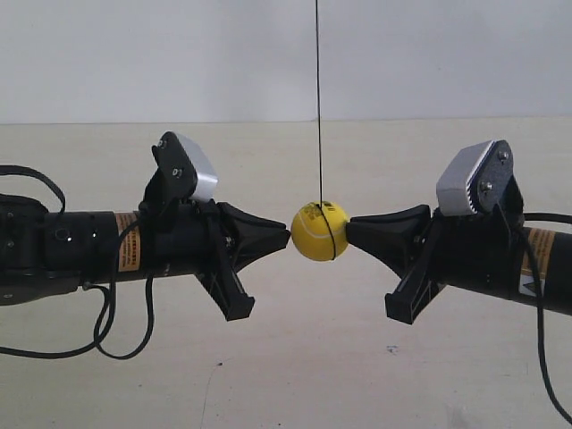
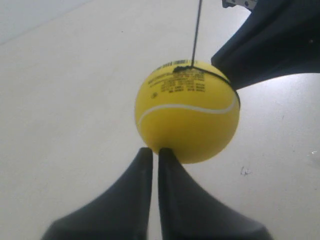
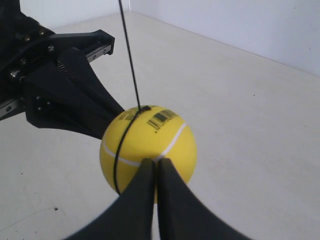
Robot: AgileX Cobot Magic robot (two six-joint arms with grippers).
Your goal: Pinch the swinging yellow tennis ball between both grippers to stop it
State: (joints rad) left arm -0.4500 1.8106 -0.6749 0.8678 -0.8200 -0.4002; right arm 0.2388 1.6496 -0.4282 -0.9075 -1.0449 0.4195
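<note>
The yellow tennis ball (image 1: 320, 231) hangs on a thin dark string (image 1: 317, 89) above the table, between two black wedge-shaped grippers pointing at each other. The gripper of the arm at the exterior view's left (image 1: 286, 237) has its tip at one side of the ball. The gripper of the arm at the exterior view's right (image 1: 350, 228) presses the opposite side. In the left wrist view my left gripper (image 2: 151, 150) is shut, its tips against the ball (image 2: 187, 112). My right gripper (image 3: 152, 161) is shut too, tips on the ball's white seam (image 3: 147, 145).
A pale beige table (image 1: 295, 357) lies below, with a white wall (image 1: 429, 54) behind. Black cables (image 1: 116, 331) loop under the arm at the exterior view's left. The opposite gripper's body fills a corner of each wrist view (image 2: 270, 40) (image 3: 65, 95).
</note>
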